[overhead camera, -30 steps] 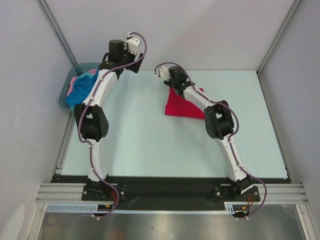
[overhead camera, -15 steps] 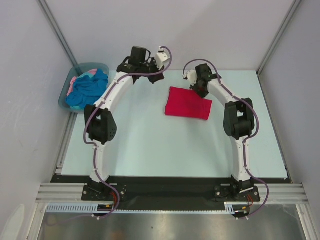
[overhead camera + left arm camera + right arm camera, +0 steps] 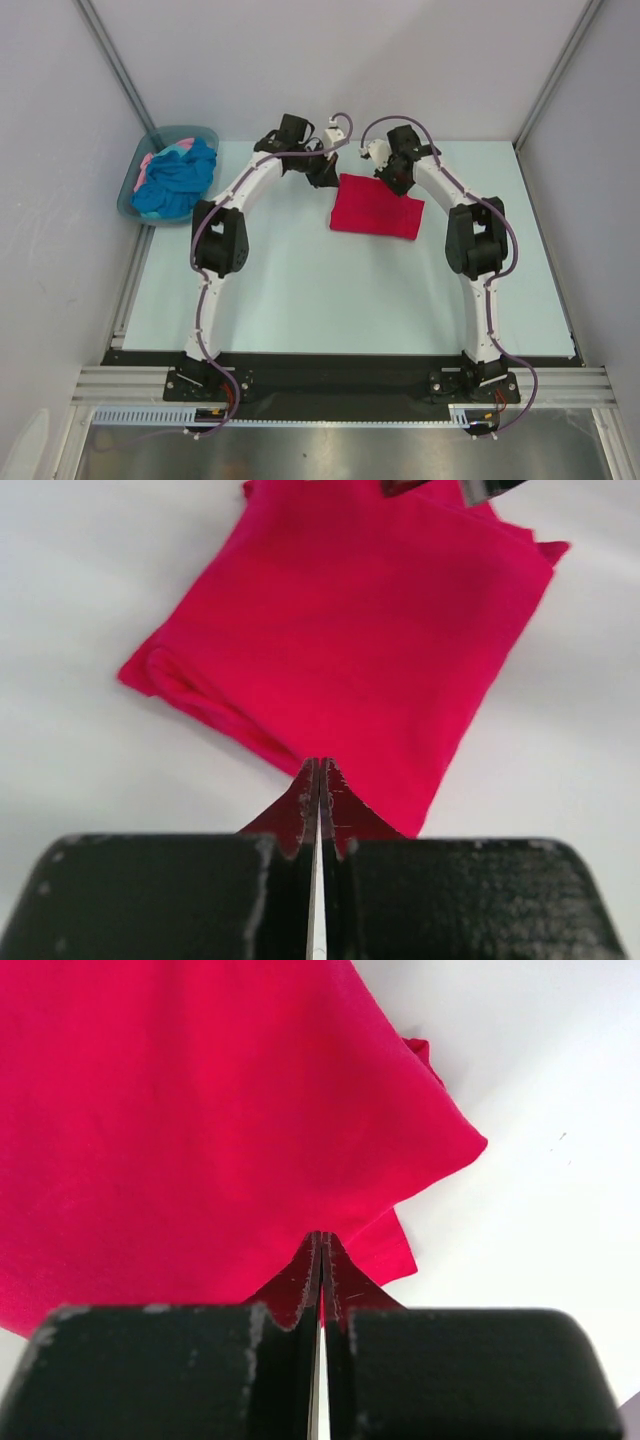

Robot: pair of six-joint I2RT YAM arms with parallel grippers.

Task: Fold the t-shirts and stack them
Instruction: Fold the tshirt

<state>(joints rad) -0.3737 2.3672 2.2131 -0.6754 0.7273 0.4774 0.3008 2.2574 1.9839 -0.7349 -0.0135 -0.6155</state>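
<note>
A crimson-red t-shirt (image 3: 378, 207) lies folded into a rectangle at the back middle of the table. My left gripper (image 3: 324, 173) is shut at its far left corner. In the left wrist view the closed tips (image 3: 320, 765) sit over the near folded edge of the red cloth (image 3: 350, 630), with no cloth visible between them. My right gripper (image 3: 389, 174) is shut at the far edge, towards the right. Its tips (image 3: 322, 1237) hover over the red shirt (image 3: 180, 1110) beside a small flap. A turquoise-blue t-shirt (image 3: 178, 180) and a pale pink one (image 3: 150, 162) lie crumpled in the tub.
The grey-teal tub (image 3: 200, 131) stands at the back left, off the edge of the pale mat (image 3: 300, 290). Grey walls close in the back and both sides. The two arms arch inward and nearly meet above the red shirt.
The left arm has swung from beside the tub rightward to the red shirt's far left corner. The right arm has moved rightward along the shirt's far edge. Both grippers have closed.
</note>
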